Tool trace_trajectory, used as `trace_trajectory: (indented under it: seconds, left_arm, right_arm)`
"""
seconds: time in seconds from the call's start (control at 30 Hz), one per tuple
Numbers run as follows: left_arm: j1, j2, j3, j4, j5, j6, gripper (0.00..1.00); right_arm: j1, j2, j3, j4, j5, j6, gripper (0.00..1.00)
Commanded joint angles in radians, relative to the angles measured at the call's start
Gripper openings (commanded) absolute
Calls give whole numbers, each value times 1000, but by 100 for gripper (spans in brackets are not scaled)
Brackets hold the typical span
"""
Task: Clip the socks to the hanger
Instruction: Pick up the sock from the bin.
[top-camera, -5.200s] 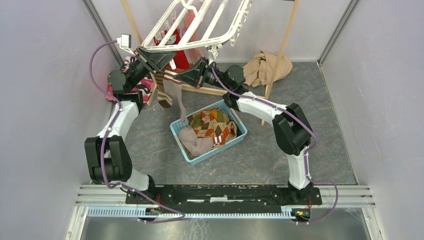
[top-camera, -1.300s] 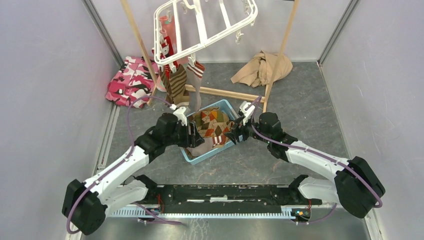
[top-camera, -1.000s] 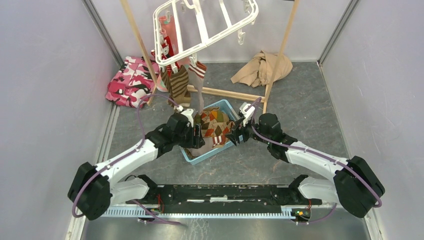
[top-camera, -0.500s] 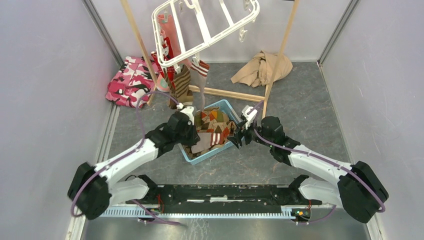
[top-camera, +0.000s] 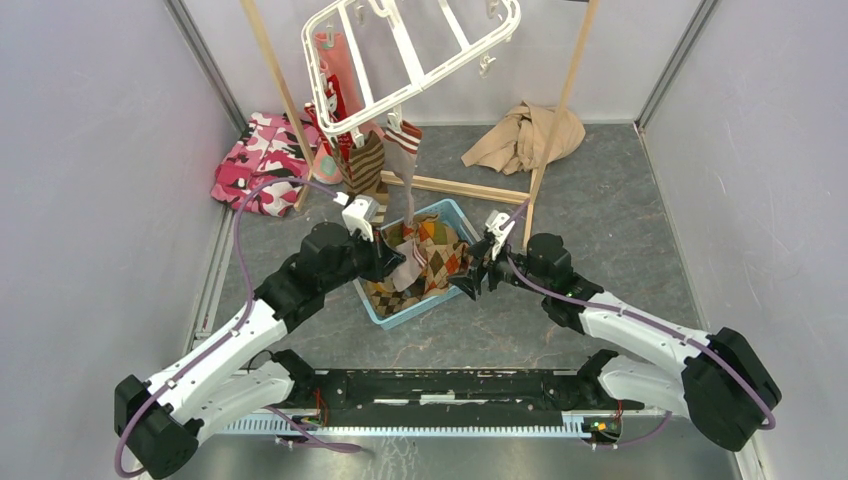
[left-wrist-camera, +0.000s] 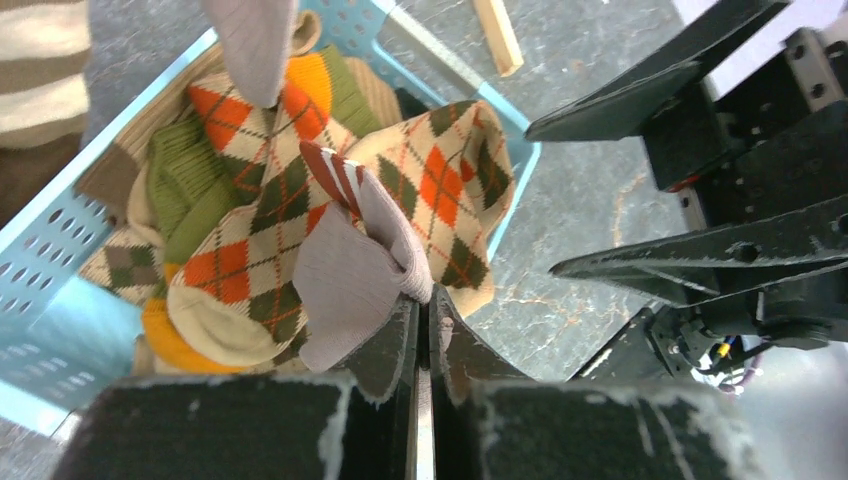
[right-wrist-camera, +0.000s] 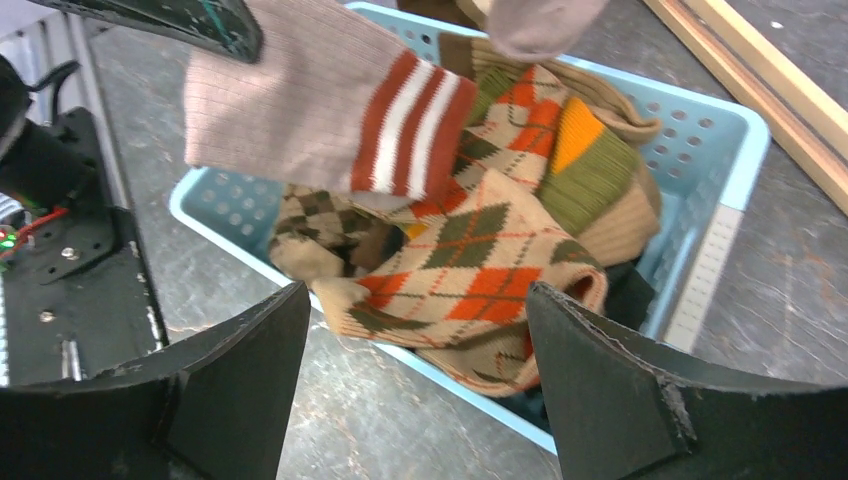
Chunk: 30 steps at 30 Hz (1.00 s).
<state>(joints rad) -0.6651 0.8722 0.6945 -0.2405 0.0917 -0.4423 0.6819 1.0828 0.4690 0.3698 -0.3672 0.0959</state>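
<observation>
The white hanger (top-camera: 400, 50) hangs tilted at the back, with a brown-striped sock (top-camera: 362, 165), a taupe sock (top-camera: 405, 150) and a red one (top-camera: 335, 95) clipped along its near edge. More socks fill the light blue basket (top-camera: 372, 305): argyle (right-wrist-camera: 470, 270) and olive green with an orange heel (right-wrist-camera: 590, 165). My left gripper (left-wrist-camera: 425, 310) is shut on a taupe sock with a red-and-white striped cuff (left-wrist-camera: 350, 270), held just above the basket's left side (top-camera: 385, 250). My right gripper (right-wrist-camera: 415, 300) stands open at the basket's right edge (top-camera: 472, 272), nothing between its fingers.
A pink camouflage garment (top-camera: 255, 160) lies at the back left and a beige cloth (top-camera: 525, 135) at the back right. The wooden rack's poles (top-camera: 560, 110) and floor bar (top-camera: 450, 187) stand behind the basket. Grey walls close in both sides.
My left gripper has shut on the taupe striped-cuff sock in the basket and raised it. The right gripper moved well down and across to the basket. The hanger swung a little.
</observation>
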Motion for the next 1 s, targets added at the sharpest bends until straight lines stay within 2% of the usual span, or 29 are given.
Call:
trace_trajectory:
  seconds: [0.0, 0.1, 0.33, 0.5, 0.63, 0.8, 0.97]
  left_arm:
    - [2, -31, 12, 100, 87, 25, 3]
    - [3, -57, 4, 125, 110, 42, 3]
    - [4, -143, -69, 233, 92, 27, 2]
    - [5, -154, -73, 237, 83, 13, 2]
    - [5, -159, -89, 281, 102, -12, 2]
    - [5, -157, -101, 321, 141, -59, 2]
    - [5, -168, -116, 347, 174, -101, 2]
  right_arm:
    - [17, 32, 36, 131, -61, 95, 86]
    - [17, 73, 22, 198, -34, 215, 87]
    - [34, 201, -69, 642, -80, 777, 84]
    - [74, 251, -140, 897, 12, 1107, 83]
    - [107, 303, -154, 1009, 71, 1262, 81]
    - [135, 400, -112, 1060, 100, 1341, 79]
    - [139, 499, -88, 1206, 120, 1426, 72]
